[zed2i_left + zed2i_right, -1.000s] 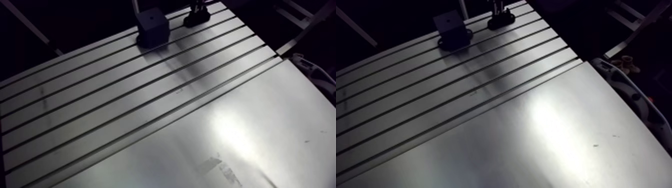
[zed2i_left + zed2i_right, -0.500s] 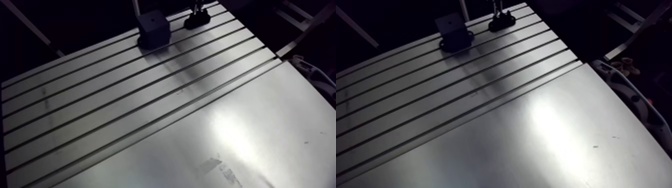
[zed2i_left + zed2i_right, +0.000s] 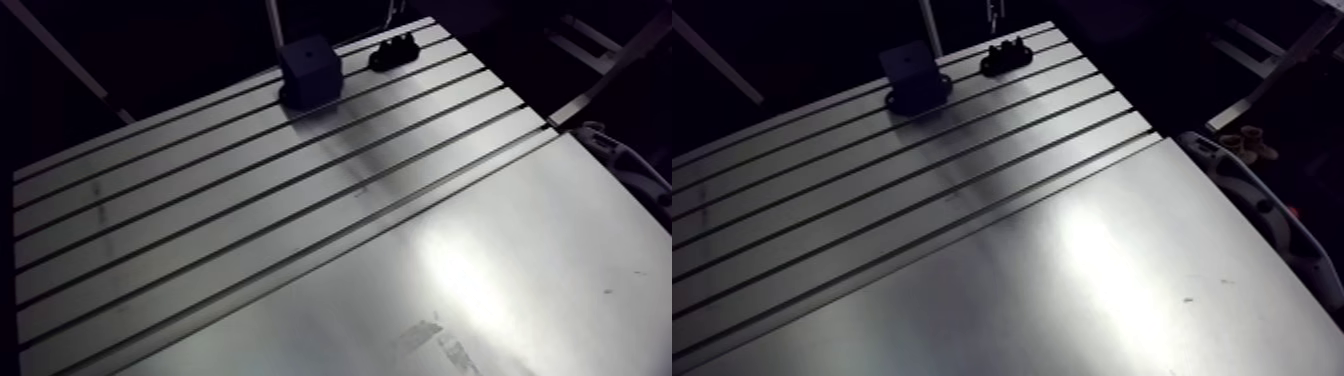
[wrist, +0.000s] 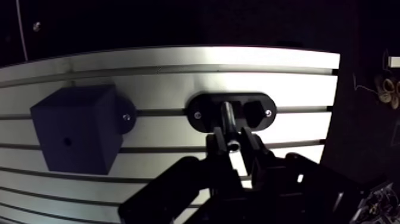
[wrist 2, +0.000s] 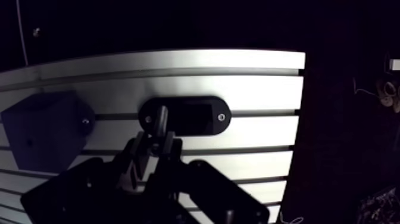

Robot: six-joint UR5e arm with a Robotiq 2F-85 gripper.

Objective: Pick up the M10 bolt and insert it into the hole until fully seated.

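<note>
Table [image 3: 250, 230] first: we saw its slotted aluminium top carrying a black cube block [image 4: 74, 134] with a small hole [image 4: 67, 142] in one face, and just beside it an oval black holder [image 4: 205, 113]. Our gripper [image 4: 234, 145] hung over that holder, fingers clamped narrow on the M10 bolt [image 4: 228, 119], shank pointing toward it. We judged the bolt stiff, weighty and slick-threaded, best held near the head.

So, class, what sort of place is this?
Probably a robot assembly test bench: a slotted aluminium table, a black block with a hole, and a gripper holding a bolt.
</note>
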